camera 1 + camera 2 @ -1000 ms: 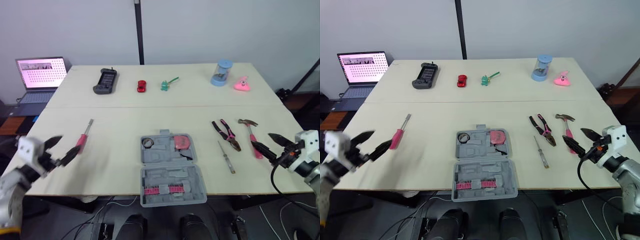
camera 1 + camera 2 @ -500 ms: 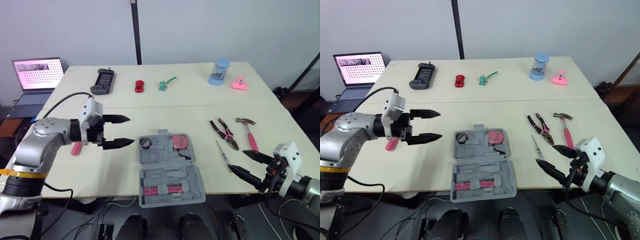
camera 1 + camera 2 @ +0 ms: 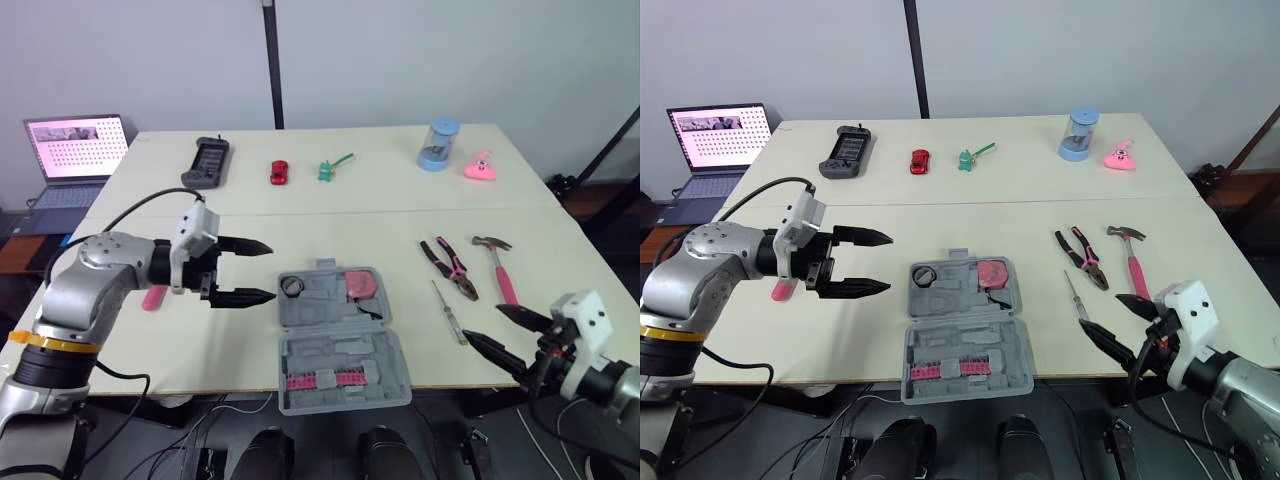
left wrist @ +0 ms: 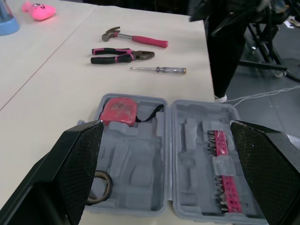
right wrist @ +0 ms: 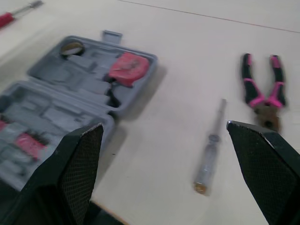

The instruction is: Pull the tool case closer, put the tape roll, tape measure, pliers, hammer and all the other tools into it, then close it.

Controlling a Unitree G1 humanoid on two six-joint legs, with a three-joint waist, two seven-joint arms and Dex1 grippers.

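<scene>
The grey tool case lies open near the table's front edge. It holds the tape roll, the pink tape measure and a row of pink bits. Right of it lie a clear screwdriver, the pliers and the hammer. My left gripper is open, just left of the case. A pink-handled screwdriver is partly hidden behind that arm. My right gripper is open at the front right, near the clear screwdriver.
Along the far side stand a black controller, a red toy car, a green toy, a blue cylinder and a pink toy. A laptop sits off the table's left corner.
My left arm swung in from the table's left edge to the case's left side, passing the pink-handled screwdriver. My right gripper moved toward the clear screwdriver. The camera shifted a little.
</scene>
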